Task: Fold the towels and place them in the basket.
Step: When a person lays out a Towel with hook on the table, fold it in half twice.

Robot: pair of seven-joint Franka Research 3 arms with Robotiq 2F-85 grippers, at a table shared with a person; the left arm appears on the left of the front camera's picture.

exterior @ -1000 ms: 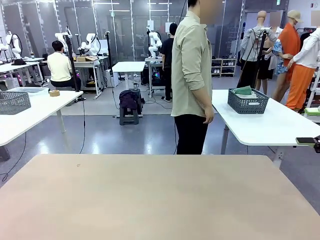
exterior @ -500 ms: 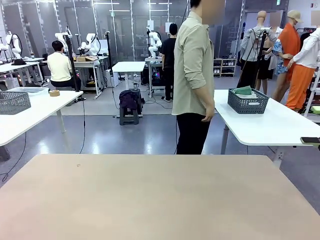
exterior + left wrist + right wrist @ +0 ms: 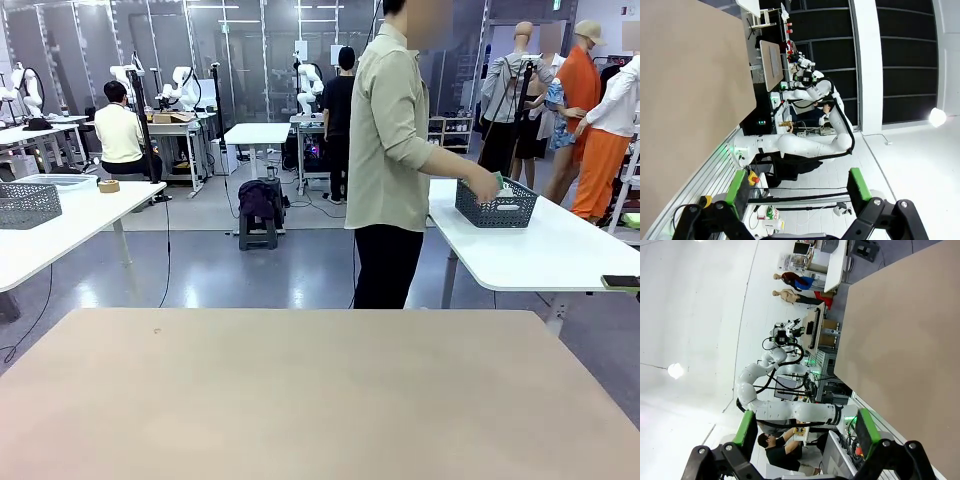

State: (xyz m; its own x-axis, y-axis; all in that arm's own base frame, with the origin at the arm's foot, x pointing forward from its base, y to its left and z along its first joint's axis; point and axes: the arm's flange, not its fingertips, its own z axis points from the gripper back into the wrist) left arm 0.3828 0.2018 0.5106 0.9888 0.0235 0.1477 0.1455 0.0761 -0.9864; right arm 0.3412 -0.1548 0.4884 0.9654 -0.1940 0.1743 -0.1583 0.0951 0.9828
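The basket (image 3: pixel 497 212) stands on the far table (image 3: pixel 545 252), right of the person (image 3: pixel 385 140).

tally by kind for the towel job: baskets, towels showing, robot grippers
baskets: 2, the basket under the person's hand, and a spare basket far left
towels showing: 1, a green towel in the basket; any others are hidden
grippers: 2, left gripper and right gripper, both open
total: 5

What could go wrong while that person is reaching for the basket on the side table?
The basket sits near the white table's corner; the person's hand might tip out a towel. The left gripper and right gripper stand open by the wooden table; laying towels there could bring hands near them.
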